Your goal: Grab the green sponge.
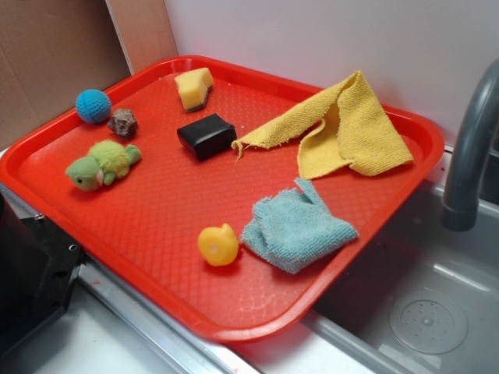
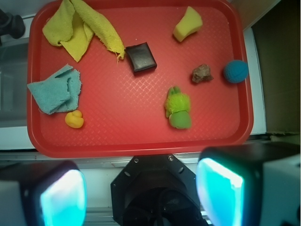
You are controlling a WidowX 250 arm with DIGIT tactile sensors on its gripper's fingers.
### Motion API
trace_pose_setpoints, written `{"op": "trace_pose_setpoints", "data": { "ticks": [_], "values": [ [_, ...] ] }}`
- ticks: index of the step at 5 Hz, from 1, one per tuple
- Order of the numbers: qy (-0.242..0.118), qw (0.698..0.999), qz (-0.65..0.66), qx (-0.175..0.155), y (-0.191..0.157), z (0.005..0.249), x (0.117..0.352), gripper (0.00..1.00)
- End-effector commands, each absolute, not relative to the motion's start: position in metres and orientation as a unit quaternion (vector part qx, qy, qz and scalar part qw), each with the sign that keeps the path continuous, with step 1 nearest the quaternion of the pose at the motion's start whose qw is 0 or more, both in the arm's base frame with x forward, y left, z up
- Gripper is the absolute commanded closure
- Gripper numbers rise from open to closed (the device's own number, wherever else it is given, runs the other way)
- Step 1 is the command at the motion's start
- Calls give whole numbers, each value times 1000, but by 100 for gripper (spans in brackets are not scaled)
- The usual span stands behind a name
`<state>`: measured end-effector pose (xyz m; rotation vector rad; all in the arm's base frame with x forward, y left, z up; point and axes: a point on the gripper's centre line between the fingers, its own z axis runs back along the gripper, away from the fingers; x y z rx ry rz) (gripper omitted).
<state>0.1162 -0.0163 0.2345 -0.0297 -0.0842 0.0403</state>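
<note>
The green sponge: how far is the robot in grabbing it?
Nothing looks done: the green sponge lies untouched at the red tray's far edge. In the wrist view the gripper is open, empty, outside the tray's near rim. Approaching, descending and closing all remain.

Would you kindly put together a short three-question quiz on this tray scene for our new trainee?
1. True or false: the green sponge touches the black block.
2. Which sits nearest the blue ball? A) brown rock B) yellow duck C) blue cloth
3. Fill in: the end effector is wide ____, holding nothing.

Key: 1 false, they lie apart; 2 A; 3 open.
</note>
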Motion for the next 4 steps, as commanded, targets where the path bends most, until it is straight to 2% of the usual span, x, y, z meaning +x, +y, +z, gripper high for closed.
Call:
{"op": "trace_pose_setpoints", "data": {
  "ticks": [1,2,3,4],
  "values": [
    [-42,999,20,-15,-16,234,116,0],
    [-69,995,73,-2,17,213,134,0],
    [-103,989,103,14,33,191,150,0],
    [-144,982,125,15,49,174,170,0]
  ]
}}
